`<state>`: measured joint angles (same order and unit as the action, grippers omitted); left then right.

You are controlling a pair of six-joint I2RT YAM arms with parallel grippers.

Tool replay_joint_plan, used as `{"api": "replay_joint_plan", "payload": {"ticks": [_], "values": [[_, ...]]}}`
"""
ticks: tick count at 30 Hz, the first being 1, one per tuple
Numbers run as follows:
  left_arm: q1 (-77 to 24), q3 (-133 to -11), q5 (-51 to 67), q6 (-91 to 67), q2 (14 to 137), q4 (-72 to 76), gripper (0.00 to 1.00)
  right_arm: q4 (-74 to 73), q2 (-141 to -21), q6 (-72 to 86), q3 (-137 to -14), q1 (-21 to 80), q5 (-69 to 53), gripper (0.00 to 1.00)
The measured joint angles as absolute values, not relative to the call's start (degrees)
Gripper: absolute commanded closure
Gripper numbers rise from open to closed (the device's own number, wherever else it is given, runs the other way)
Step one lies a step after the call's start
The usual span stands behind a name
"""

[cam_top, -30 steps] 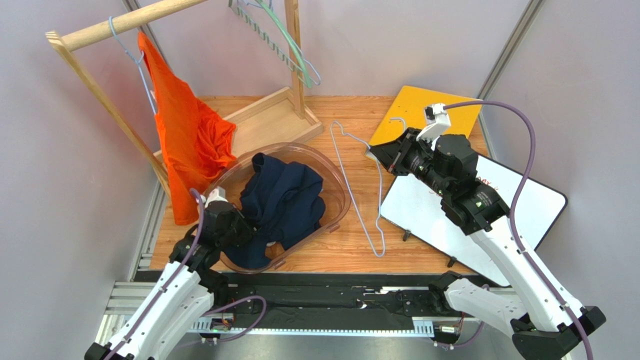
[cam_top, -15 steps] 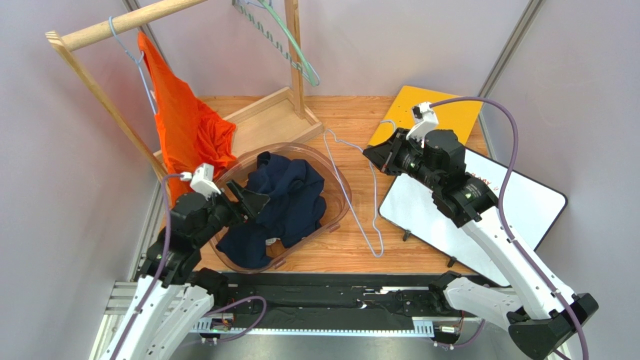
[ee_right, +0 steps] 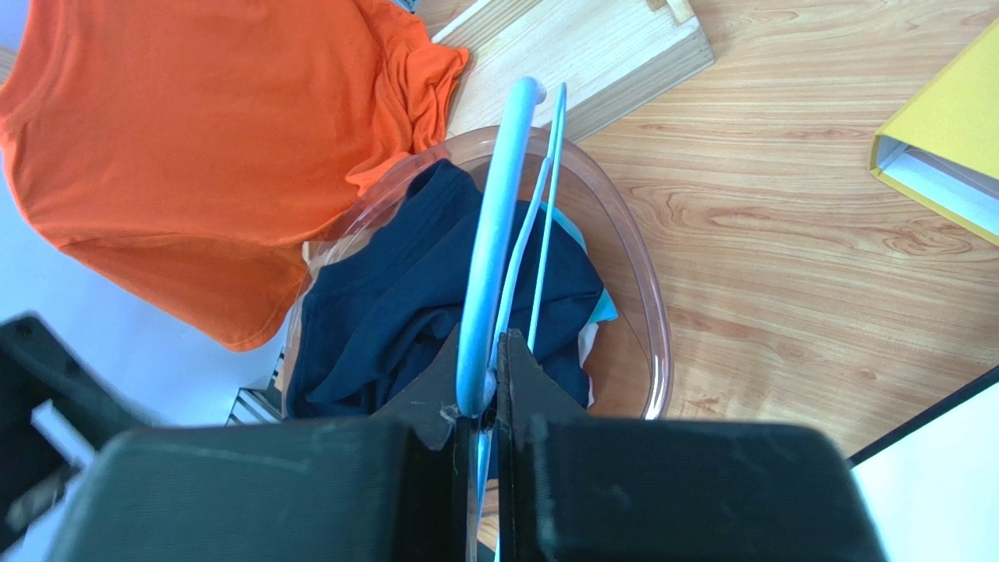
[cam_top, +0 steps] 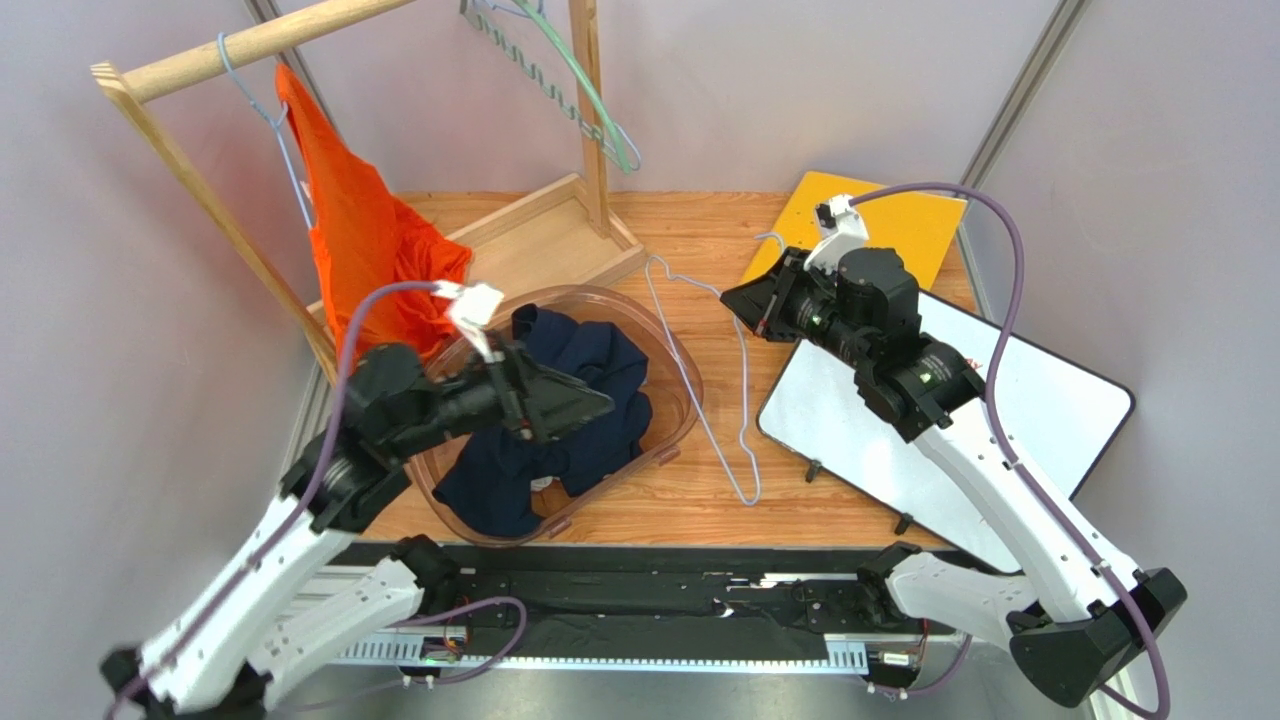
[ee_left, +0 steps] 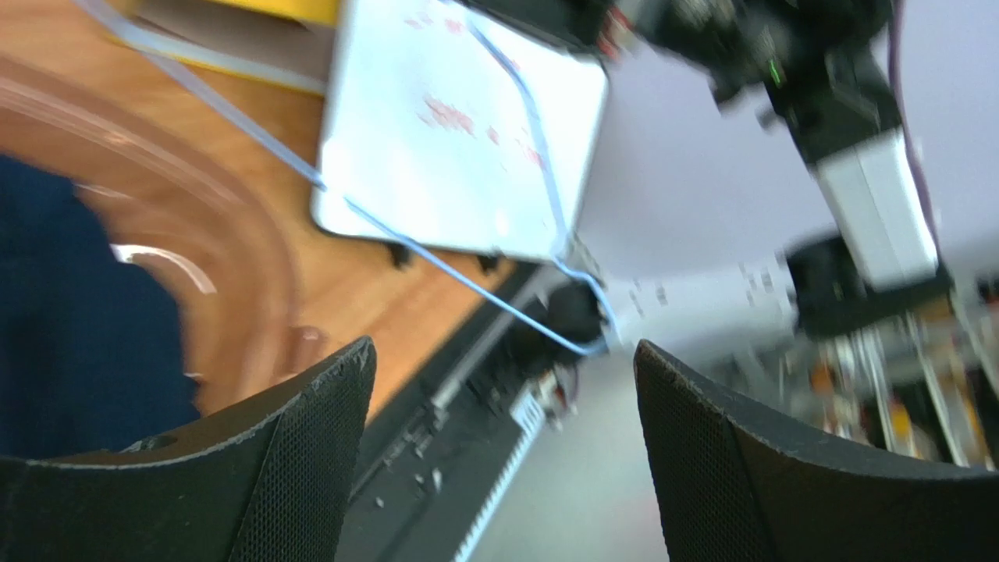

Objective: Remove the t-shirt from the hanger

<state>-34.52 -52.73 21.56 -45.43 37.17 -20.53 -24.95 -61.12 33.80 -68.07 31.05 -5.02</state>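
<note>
A navy t-shirt (cam_top: 591, 348) (ee_right: 387, 305) lies crumpled in a clear plastic tub (cam_top: 684, 398) (ee_right: 651, 316), off any hanger. My right gripper (cam_top: 739, 306) (ee_right: 483, 334) is shut on a bare light-blue hanger (cam_top: 744, 390) (ee_right: 493, 234), which slants down beside the tub's right rim. Above the navy t-shirt hovers my left gripper (cam_top: 598, 402) (ee_left: 504, 345), open, with nothing between its fingers. An orange t-shirt (cam_top: 361, 240) (ee_right: 199, 129) hangs on another hanger from the wooden rack (cam_top: 226, 53).
A whiteboard (cam_top: 842, 428) (ee_left: 446, 129) lies right of the tub under my right arm. A yellow binder (cam_top: 887, 225) (ee_right: 950, 141) is at the back right. The rack's wooden base (cam_top: 526, 240) stands behind the tub, and spare hangers (cam_top: 586, 105) hang on its post.
My left gripper opened, rose from the tub's left rim and swung right over the navy t-shirt. My right gripper carried the hanger slightly left and back.
</note>
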Motion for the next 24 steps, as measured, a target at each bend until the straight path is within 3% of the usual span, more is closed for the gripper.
{"api": "replay_joint_plan", "payload": {"ticks": [4, 8, 11, 24], "values": [[-50.3, -58.9, 20.3, -42.6, 48.9, -16.9, 0.20, -25.0, -61.7, 33.8, -68.3, 31.0, -4.4, 1.00], [-57.4, -64.1, 20.3, -40.5, 59.3, -13.6, 0.30, -25.0, -61.7, 33.8, -68.3, 31.0, -4.0, 1.00], [-58.9, -66.1, 20.3, -40.1, 64.4, -12.0, 0.39, -25.1, -61.6, 33.8, -68.3, 31.0, -3.9, 1.00], [-59.9, -69.6, 18.7, -40.8, 76.5, -8.8, 0.60, -25.1, -59.0, 33.8, -68.3, 31.0, -3.9, 1.00]]}}
